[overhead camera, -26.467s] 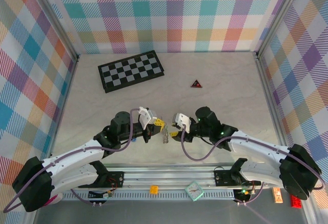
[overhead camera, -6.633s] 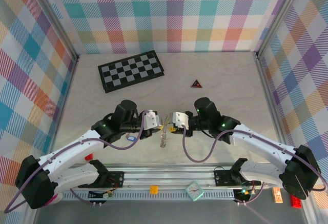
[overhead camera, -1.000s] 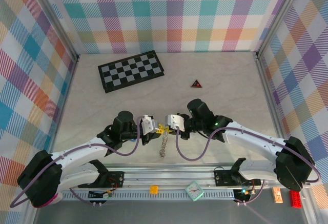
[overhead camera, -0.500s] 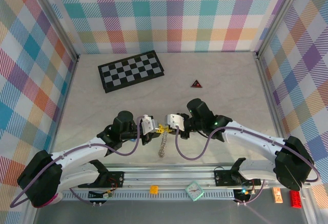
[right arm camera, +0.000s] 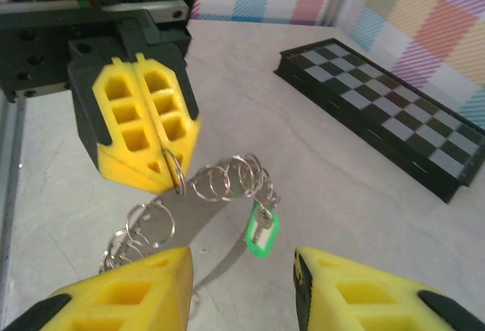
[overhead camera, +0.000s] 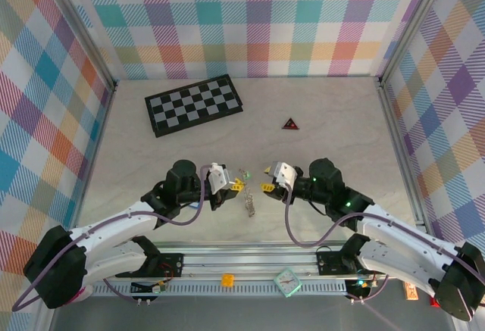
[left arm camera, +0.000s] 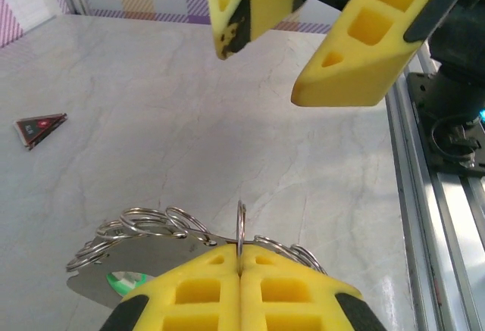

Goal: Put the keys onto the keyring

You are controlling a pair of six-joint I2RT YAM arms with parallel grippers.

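Your left gripper sits just toward 6 o'clock from the middle of the pale marbled worktop, with its yellow fingers pointing to 3 o'clock. It is clamped tight on one ring on the edge of the flat silvery-grey metal keyring plate. In the left wrist view its two pads press flat together, and a single ring stands upright in the seam between them.

From that pinched ring the row of rings runs two ways. One stretch of rings trails toward 6 o'clock in the top view. A shorter stretch leads off to the bright green plastic key tag. You find that green tag at about 1 o'clock of the left fingertips, touching the last rings of the row. It is threaded onto them.

Your right gripper faces the left one from 3 o'clock, close by but apart from the keyring. Its jaws stand partly spread and hold nothing.

The black-and-white checkerboard lies at 10 o'clock on the worktop and the dark red-edged triangle at 1 o'clock. Both are well apart from the grippers.
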